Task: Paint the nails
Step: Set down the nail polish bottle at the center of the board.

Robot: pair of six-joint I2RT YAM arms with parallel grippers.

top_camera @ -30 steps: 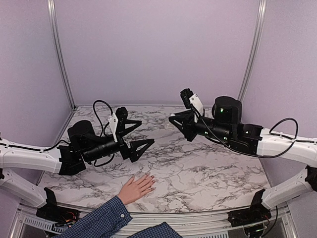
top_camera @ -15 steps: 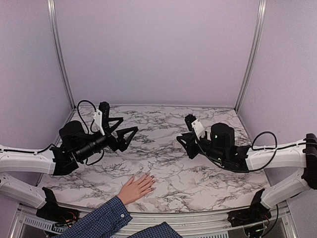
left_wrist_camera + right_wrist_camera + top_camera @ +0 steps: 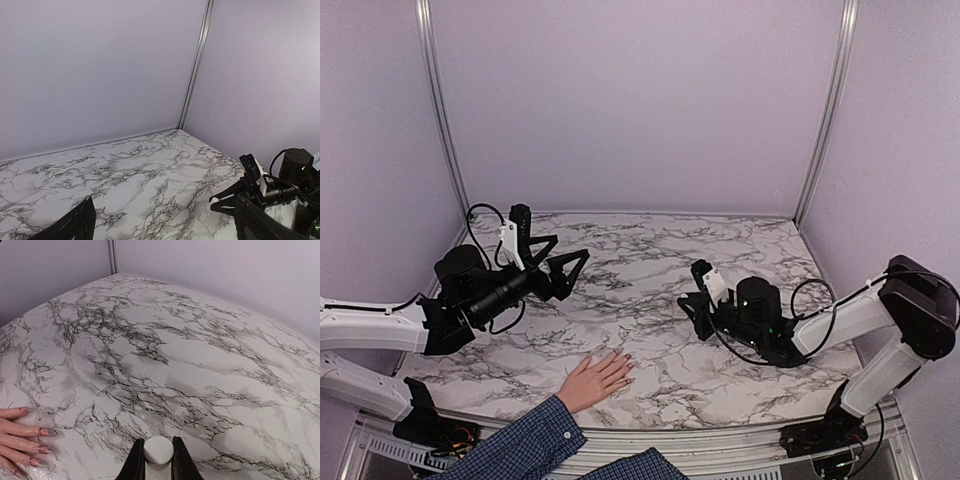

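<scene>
While right tool [image 3: 158,461] pinches a white cap [image 3: 158,449], left tool [image 3: 572,246] spread, hand [image 3: 592,381] flat on table [image 3: 720,250].

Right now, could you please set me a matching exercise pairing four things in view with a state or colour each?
Things:
1. left fingers
2. right fingers
3. hand
4. sleeve

States:
A. blue plaid
B. flat on the table
C. wide open
D. shut on a white cap

Pairs: 1-C, 2-D, 3-B, 4-A
</scene>
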